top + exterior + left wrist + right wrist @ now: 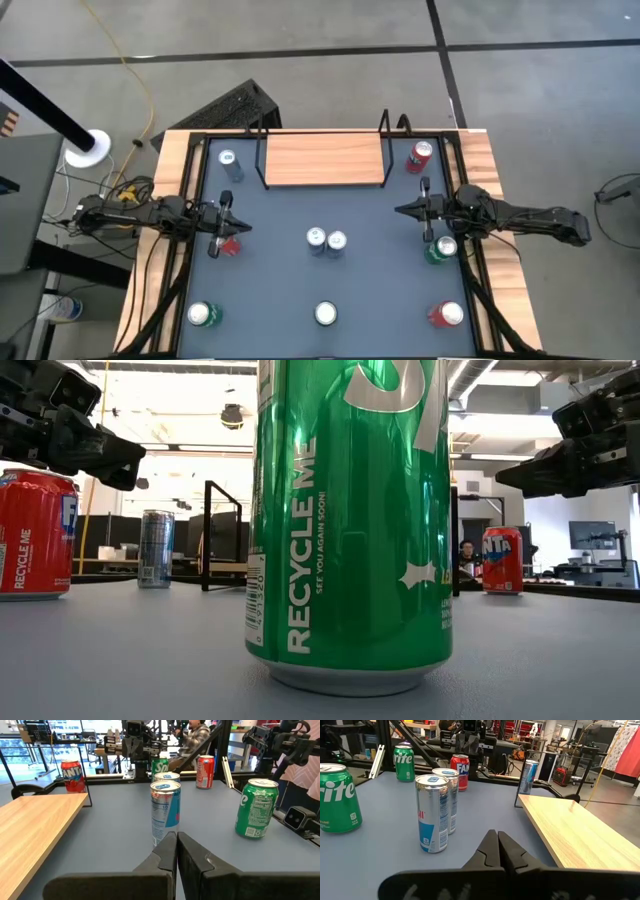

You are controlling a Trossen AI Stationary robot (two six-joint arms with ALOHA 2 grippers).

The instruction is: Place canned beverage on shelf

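Currently nothing is held: both claws are closed on nothing, hovering above the table at mid-depth, and the shelf (322,158) at the far edge carries no can.

Left to right in the overhead view:
- Green can (203,315) at the near left corner.
- Left gripper (243,227) at the left side, fingers pressed together, pointing inward. A red can (230,246) sits just beside its tip, nearer the front.
- Slim silver-blue can (228,161) at far left, just beside the shelf's left wire frame.
- Pair of slim silver cans (326,240) at table centre, touching or nearly so. Another can (326,314) sits near the front edge, centre.
- Red can (420,154) just right of the shelf.
- Right gripper (399,210) at the right side, likewise shut, pointing inward. A green can (441,250) sits close by, toward the front.
- Red can (447,315) at the near right corner.

Step in hand, as a judgement: pick a can, none chosen yet. Advice:
- Open the claw fully before descending.
- The red can by the left claw looks the easiest reach.
- Avoid the centre pair first, since grabbing one risks tipping its neighbour.
- Grip mid-body, keep it upright.
- Come over the shelf's open front side, clear of the wire ends, and set it flat before releasing.
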